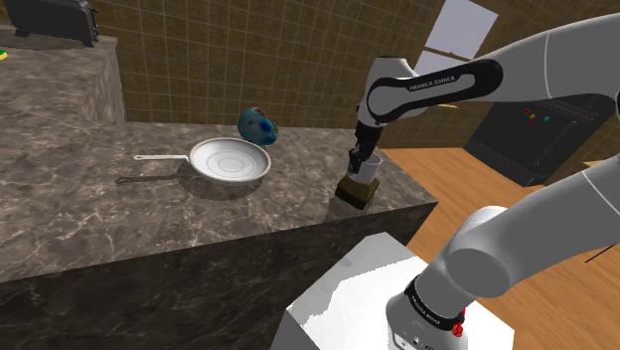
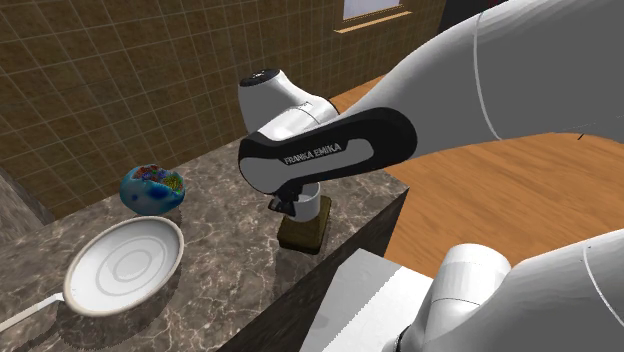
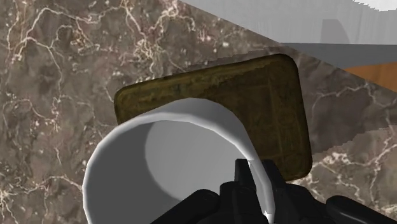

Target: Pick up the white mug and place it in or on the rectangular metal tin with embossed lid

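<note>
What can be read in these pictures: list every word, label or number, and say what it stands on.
"FRANKA EMIKA": white letters on the dark band of the arm's upper link.
Small white lettering on the dark ring near the arm's base: too small to read.
No text on the white mug or the tin.

Soft, rather dim, even light lies on the marbled worktop (image 1: pixel 99 199). The frying pan (image 1: pixel 231 159) casts a thin dark shadow under its handle. The white mug (image 3: pixel 184 153) shades grey inside beside the fingers (image 3: pixel 251 184). A jagged-edged shadow crosses the stand (image 1: pixel 343 298).
</note>
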